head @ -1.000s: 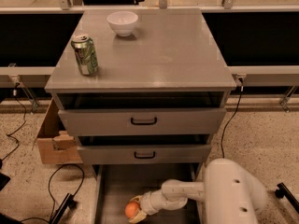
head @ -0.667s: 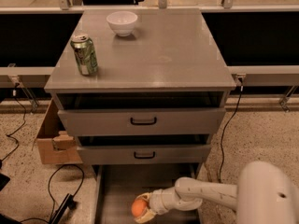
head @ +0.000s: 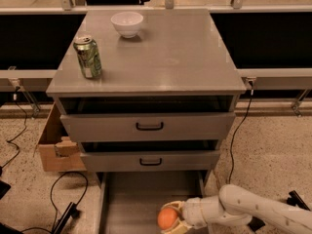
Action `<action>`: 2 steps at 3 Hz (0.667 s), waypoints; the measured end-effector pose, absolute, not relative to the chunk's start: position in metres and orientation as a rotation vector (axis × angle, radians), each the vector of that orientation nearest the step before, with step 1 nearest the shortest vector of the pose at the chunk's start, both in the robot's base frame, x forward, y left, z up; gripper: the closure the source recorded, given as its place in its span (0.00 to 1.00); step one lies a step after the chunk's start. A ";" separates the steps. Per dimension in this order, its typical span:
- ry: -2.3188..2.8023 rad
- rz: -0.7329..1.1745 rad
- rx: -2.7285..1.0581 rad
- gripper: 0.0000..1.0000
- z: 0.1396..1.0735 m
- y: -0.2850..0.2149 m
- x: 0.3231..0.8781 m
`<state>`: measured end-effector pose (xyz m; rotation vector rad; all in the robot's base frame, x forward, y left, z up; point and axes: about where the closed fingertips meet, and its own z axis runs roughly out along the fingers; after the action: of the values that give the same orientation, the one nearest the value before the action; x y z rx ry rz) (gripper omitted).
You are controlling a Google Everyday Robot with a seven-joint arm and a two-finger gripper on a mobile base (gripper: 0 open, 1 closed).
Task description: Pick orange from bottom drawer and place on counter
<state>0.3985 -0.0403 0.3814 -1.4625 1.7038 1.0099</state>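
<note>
With the green can (head: 88, 57) on the counter's (head: 165, 57) left, the placement would best aim right of it, after a lift kept clear of the upper drawers (head: 148, 126). The orange (head: 166, 218), small, round, smooth and bright, was held up above the bottom drawer, clasped by the gripper (head: 173, 220) reaching from the right.

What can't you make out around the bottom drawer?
Camera view:
- Front of the bottom drawer: cut by the lower edge.
- Underside of the gripper, at the orange above that drawer: cut off too.
- Insides of the upper drawers: in shadow.
- Base of the arm: beyond the right edge.
</note>
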 end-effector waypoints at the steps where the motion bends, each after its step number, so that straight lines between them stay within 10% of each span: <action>1: 1.725 0.998 -1.396 1.00 0.450 -0.075 0.403; 2: 1.729 0.930 -1.355 1.00 0.529 -0.106 0.416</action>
<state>0.4164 -0.1055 0.5288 -1.3550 1.7293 0.9300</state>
